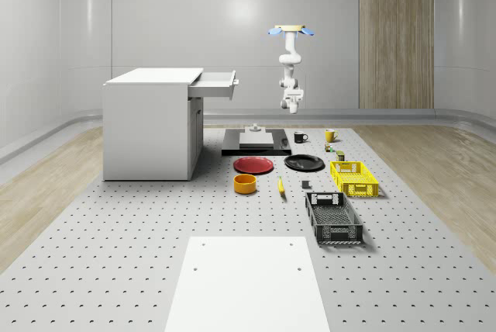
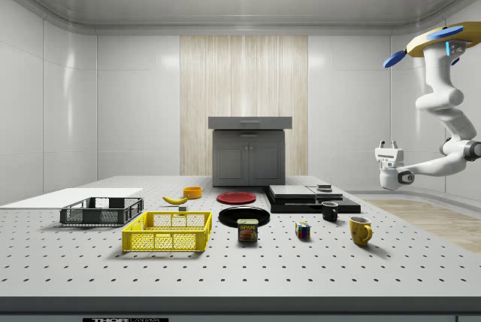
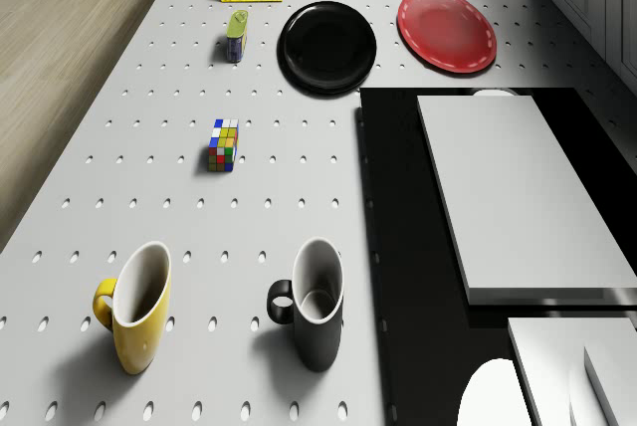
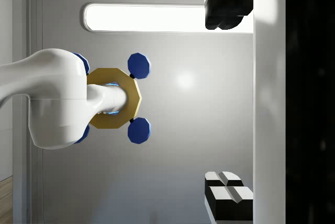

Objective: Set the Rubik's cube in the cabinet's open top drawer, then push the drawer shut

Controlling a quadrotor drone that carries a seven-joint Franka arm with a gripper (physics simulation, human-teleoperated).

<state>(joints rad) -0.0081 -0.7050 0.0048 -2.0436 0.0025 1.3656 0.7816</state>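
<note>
Fingers [image 4: 225, 9] of the gripper [image 4: 226, 100] stand wide apart with nothing between them. Their inner pads are black on white bodies. In the side view the gripper [image 2: 388, 144] points upward at the end of the bent white arm, well above the table [image 3: 199, 227] and beyond its edge on the side view's right. The drone [image 1: 291, 30], a gold octagonal body with blue rotors, hovers high over the far end of the table, to the whole-scene view's right of the drawer [image 1: 215, 84].

The Rubik's cube [image 3: 224, 144] sits on the table, apart from everything else, its small coloured squares showing. Near it are one yellow mug [image 3: 139, 317] and one black mug [image 3: 317, 302], both upright and glossy, and one labelled can [image 3: 236, 36].

Between the cube and the cabinet [image 1: 147, 126] lie a flat black slab [image 3: 398, 247] carrying a pale grey block [image 3: 518, 187], and two round plates, one black [image 3: 328, 46] and one red [image 3: 446, 30]. The cabinet is a plain boxy unit, and its top drawer is pulled out towards the drone.

Further down the table are two mesh crates, one yellow [image 1: 354, 178] and one black [image 1: 333, 216]. There is also one orange bowl [image 1: 245, 184], one banana [image 2: 175, 199] and a flat white sheet [image 1: 246, 285]. The tabletop is pale grey, dotted with regular rows of holes.
</note>
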